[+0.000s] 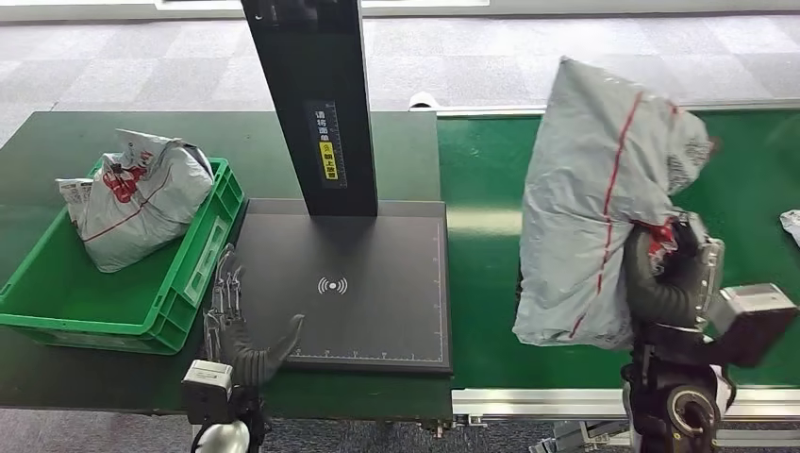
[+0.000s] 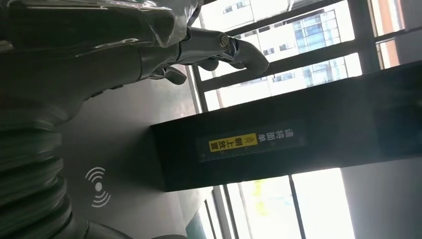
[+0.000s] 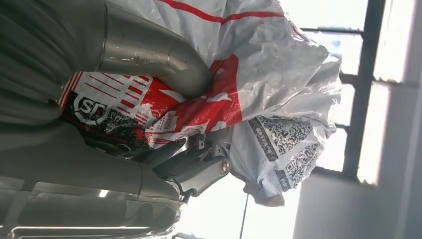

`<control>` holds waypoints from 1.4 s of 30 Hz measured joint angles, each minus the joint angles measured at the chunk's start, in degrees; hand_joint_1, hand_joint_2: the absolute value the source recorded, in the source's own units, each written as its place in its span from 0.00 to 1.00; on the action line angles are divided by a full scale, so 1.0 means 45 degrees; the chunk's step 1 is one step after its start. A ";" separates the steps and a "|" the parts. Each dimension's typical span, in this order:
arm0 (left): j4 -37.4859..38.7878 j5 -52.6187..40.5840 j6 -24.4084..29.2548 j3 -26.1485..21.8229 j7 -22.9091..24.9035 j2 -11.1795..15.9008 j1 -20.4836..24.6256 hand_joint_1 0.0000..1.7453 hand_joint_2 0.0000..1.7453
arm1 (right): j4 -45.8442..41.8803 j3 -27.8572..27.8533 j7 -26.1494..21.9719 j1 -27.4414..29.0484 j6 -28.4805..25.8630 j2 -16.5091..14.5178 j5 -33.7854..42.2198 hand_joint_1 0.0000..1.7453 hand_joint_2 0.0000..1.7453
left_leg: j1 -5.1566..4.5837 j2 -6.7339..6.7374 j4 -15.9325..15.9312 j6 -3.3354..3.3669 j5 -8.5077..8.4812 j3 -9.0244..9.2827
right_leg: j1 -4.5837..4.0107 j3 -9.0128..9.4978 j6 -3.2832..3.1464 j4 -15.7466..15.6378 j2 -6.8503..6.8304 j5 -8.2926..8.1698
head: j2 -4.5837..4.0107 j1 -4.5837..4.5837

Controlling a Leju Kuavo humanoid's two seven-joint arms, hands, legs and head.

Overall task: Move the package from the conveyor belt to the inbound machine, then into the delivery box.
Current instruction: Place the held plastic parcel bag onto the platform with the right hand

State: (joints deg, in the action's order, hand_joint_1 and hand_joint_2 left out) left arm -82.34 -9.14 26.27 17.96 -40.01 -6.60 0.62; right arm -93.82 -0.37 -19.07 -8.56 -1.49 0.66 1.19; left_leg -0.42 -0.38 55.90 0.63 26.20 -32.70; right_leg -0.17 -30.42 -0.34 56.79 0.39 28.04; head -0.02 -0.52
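Observation:
A grey plastic package (image 1: 594, 208) with red stripes hangs lifted above the green conveyor belt (image 1: 481, 236). My right hand (image 1: 672, 269) grips its lower right side. In the right wrist view the thumb (image 3: 149, 52) presses into the package (image 3: 278, 79), whose red print and QR labels show. The black inbound machine plate (image 1: 358, 283) with its white scan mark lies left of the belt. My left hand (image 1: 236, 330) rests open at the plate's front left corner, fingers spread. The left wrist view shows its fingers (image 2: 224, 50) over the plate (image 2: 124, 129).
The green delivery box (image 1: 189, 274) stands at the left with another grey package (image 1: 141, 198) inside. The machine's black post (image 1: 316, 104) rises behind the plate. Another grey package (image 1: 791, 225) lies at the belt's right edge.

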 joint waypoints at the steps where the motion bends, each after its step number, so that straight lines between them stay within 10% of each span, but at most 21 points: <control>1: 0.0019 0.0067 0.0074 -0.0043 -0.0001 -0.0023 0.0139 0.00 1.00 | 0.0759 0.0418 0.0154 -0.0432 0.0312 -0.0161 0.0062 1.00 1.00 | 0.0003 -0.0001 0.0000 -0.0004 -0.0015 0.0000 | -0.0004 0.0000 -0.0002 0.0002 -0.0001 -0.0010 | 0.0000 0.0000; 12: 0.0340 -0.0026 0.1112 -0.0846 0.0104 -0.0189 0.1562 0.00 1.00 | 0.9247 0.4464 0.1405 -0.3963 0.2892 -0.3319 0.1497 1.00 1.00 | 0.0051 0.0007 0.0001 -0.0040 -0.0059 -0.0043 | -0.0044 -0.0069 -0.0033 0.0023 0.0011 -0.0042 | 0.0000 0.0001; 24: 0.0566 -0.0390 0.1141 -0.1420 0.0132 -0.0242 0.1930 0.00 1.00 | 1.2110 0.5284 0.1654 -0.4840 0.3756 -0.3801 0.1854 1.00 1.00 | 0.0037 0.0006 0.0009 -0.0038 -0.0059 -0.0078 | -0.0023 -0.0097 -0.0029 0.0014 0.0011 -0.0046 | 0.0000 -0.0002; 25: 0.0594 -0.0403 0.1145 -0.1426 0.0137 -0.0251 0.1949 0.00 1.00 | 1.2203 0.5322 0.1690 -0.4855 0.3730 -0.3804 0.1815 0.97 1.00 | 0.0037 0.0006 0.0009 -0.0038 -0.0059 -0.0078 | -0.0023 -0.0097 -0.0029 0.0014 0.0011 -0.0046 | 0.0000 -0.0002; 29: 0.0675 -0.0413 0.1179 -0.1449 0.0155 -0.0263 0.1969 0.00 1.00 | 1.2473 0.5460 0.1787 -0.4916 0.3296 -0.3820 0.1638 0.01 1.00 | 0.0038 0.0007 0.0009 -0.0038 -0.0059 -0.0079 | -0.0025 -0.0101 -0.0029 0.0015 0.0011 -0.0047 | 0.0000 0.0000; 33: 0.0681 -0.0446 0.1337 -0.1557 0.0166 -0.0267 0.1939 0.00 1.00 | 1.2613 0.5533 0.1994 -0.5034 0.1741 -0.3824 0.1102 0.00 1.00 | 0.0038 0.0007 0.0007 -0.0038 -0.0059 -0.0079 | -0.0027 -0.0102 -0.0030 0.0016 0.0011 -0.0046 | 0.0000 -0.0001; 37: 0.0681 -0.0468 0.1361 -0.1699 0.0178 -0.0272 0.1885 0.00 1.00 | 1.2626 0.5533 0.2097 -0.5175 0.0861 -0.3806 0.0515 0.00 0.00 | 0.0039 0.0008 0.0008 -0.0038 -0.0059 -0.0079 | -0.0026 -0.0103 -0.0030 0.0016 0.0012 -0.0046 | 0.0000 -0.0002; 42: 0.0681 -0.0577 0.1314 -0.1771 0.0185 -0.0277 0.1878 0.00 1.00 | 1.2524 0.5857 0.2555 -0.5363 0.0215 -0.3692 -0.1645 0.00 0.00 | 0.0038 0.0008 0.0009 -0.0038 -0.0059 -0.0079 | -0.0025 -0.0102 -0.0029 0.0015 0.0012 -0.0047 | 0.0000 -0.0004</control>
State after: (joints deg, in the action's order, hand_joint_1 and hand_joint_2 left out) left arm -79.28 -11.73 32.18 9.99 -39.18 -7.85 9.07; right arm -37.46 25.98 -7.57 -32.69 -0.52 -15.95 -6.21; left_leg -0.24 -0.34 55.94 0.46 25.93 -33.05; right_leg -0.29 -30.88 -0.47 56.86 0.45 27.83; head -0.02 -0.54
